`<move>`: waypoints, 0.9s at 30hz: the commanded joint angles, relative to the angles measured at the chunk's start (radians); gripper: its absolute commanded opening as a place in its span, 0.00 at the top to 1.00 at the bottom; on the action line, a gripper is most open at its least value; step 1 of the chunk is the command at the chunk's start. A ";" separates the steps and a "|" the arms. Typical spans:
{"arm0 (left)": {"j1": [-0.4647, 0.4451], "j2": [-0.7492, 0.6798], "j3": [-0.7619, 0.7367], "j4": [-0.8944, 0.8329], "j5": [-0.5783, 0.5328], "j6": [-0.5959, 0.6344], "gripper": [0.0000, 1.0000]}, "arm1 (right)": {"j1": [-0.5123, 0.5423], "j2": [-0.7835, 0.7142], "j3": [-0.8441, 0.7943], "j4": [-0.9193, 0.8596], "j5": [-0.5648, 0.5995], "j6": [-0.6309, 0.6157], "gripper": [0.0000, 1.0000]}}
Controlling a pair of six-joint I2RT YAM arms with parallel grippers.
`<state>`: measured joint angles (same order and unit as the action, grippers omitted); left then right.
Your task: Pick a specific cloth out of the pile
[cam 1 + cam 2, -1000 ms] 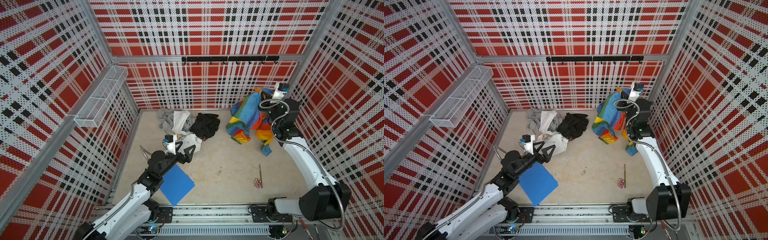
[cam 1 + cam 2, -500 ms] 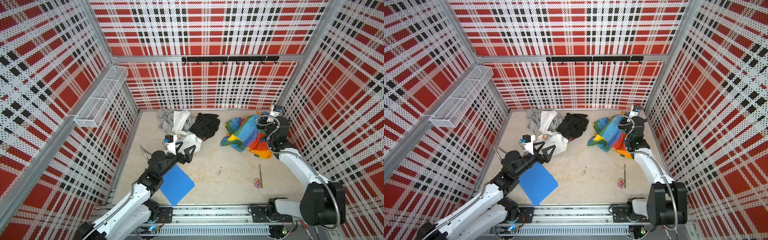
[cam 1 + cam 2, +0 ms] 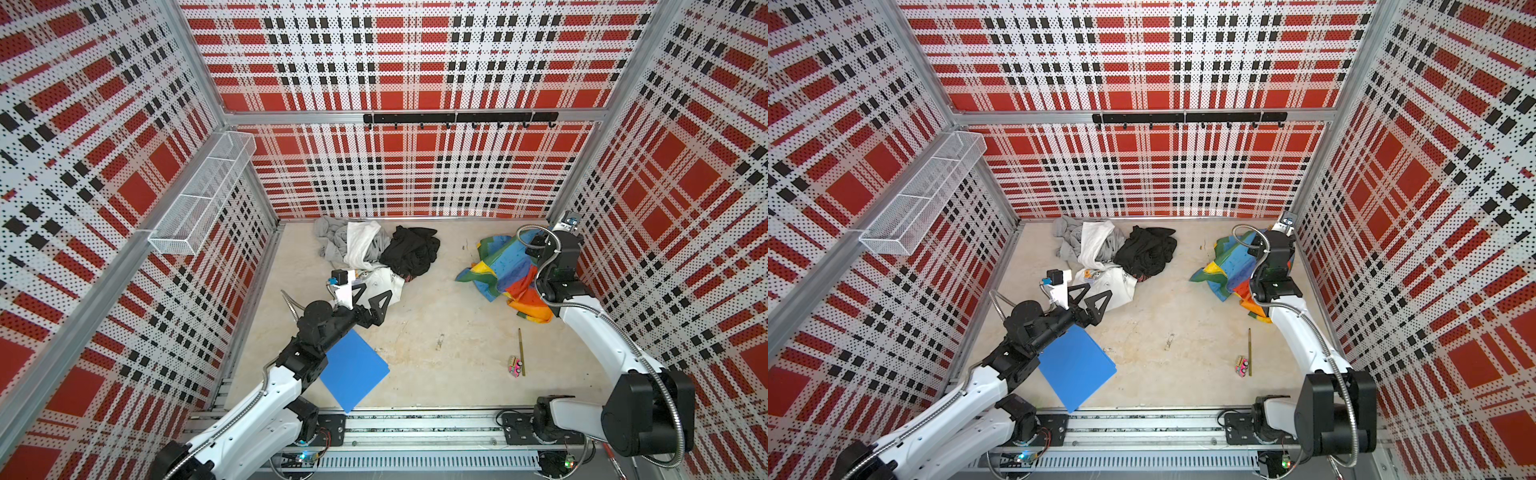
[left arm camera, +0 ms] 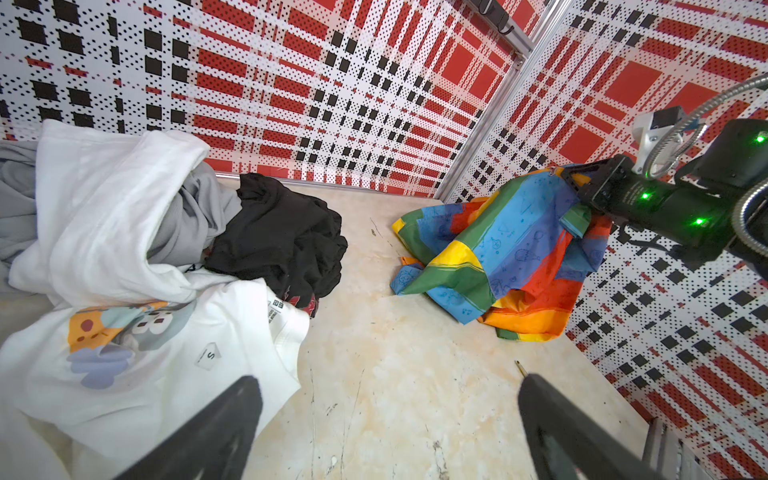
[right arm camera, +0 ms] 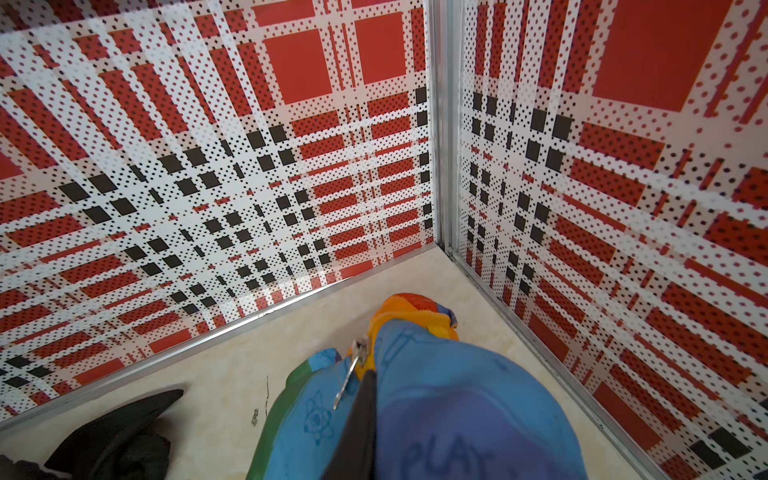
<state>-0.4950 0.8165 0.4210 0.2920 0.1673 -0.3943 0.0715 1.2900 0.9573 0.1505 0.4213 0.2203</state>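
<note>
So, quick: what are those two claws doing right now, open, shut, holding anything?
Left gripper: open, holding nothing.
Right gripper: closed on the multicoloured cloth.

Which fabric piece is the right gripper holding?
The multicoloured cloth, lying by itself: the right gripper is shut on its raised fold. The pile of grey, white and black garments lies apart.
</note>
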 commanded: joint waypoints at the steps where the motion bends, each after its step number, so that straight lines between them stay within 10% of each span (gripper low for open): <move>1: -0.006 0.002 0.005 0.024 -0.002 0.000 0.01 | 0.022 0.042 0.068 0.092 -0.120 -0.043 1.00; 22: -0.009 -0.023 -0.019 0.021 -0.013 -0.003 0.01 | 0.088 0.509 0.085 -0.001 -0.231 0.135 1.00; 27: -0.009 -0.022 -0.020 0.022 -0.015 -0.004 0.01 | 0.087 0.528 0.111 -0.055 -0.302 0.143 0.82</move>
<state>-0.4973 0.8059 0.4076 0.2916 0.1608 -0.3962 0.1577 1.7966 1.0531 0.1326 0.1596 0.3428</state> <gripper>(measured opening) 0.992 0.158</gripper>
